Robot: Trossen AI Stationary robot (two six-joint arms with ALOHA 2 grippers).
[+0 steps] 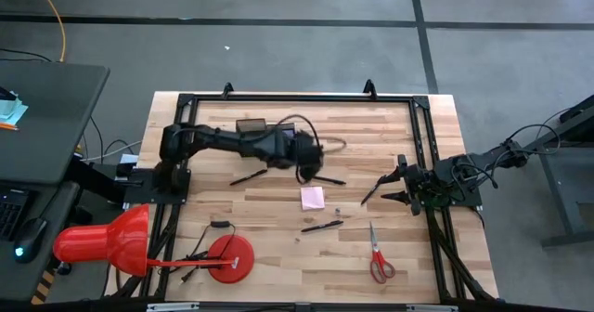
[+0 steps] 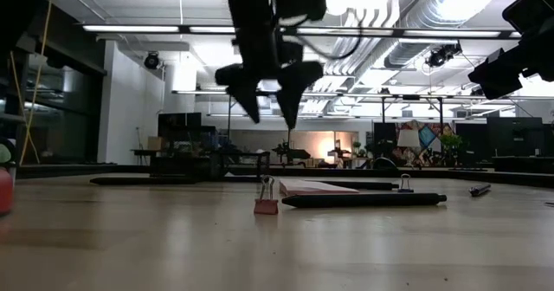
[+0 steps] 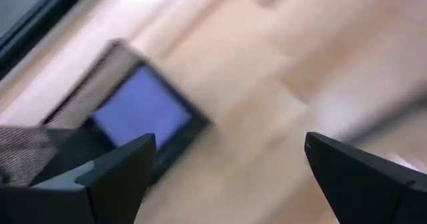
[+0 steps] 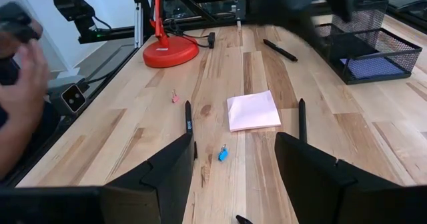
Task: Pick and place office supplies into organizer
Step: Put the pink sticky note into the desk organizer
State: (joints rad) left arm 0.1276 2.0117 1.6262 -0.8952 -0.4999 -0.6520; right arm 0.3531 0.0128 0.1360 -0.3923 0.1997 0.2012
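Observation:
The black mesh organizer (image 4: 373, 34) stands near the table's far edge with a purple sticky-note pad (image 4: 371, 67) lying flat inside it; the left wrist view also shows the pad (image 3: 140, 114). My left gripper (image 1: 306, 169) hangs open above the table's middle, just beside the organizer (image 1: 251, 125), with nothing between its fingers (image 3: 120, 177). A pink pad (image 1: 313, 197) lies flat on the table, with black pens (image 1: 322, 226) around it. Red-handled scissors (image 1: 379, 261) lie near the front right. My right gripper (image 1: 394, 188) waits open at the right edge.
A red desk lamp (image 1: 102, 242) stands at the front left, its round base (image 1: 230, 259) on the table. Small clips (image 2: 266, 203) and a tiny blue piece (image 4: 223, 154) lie near the pink pad. A person's hand (image 4: 20, 84) shows beyond the near edge.

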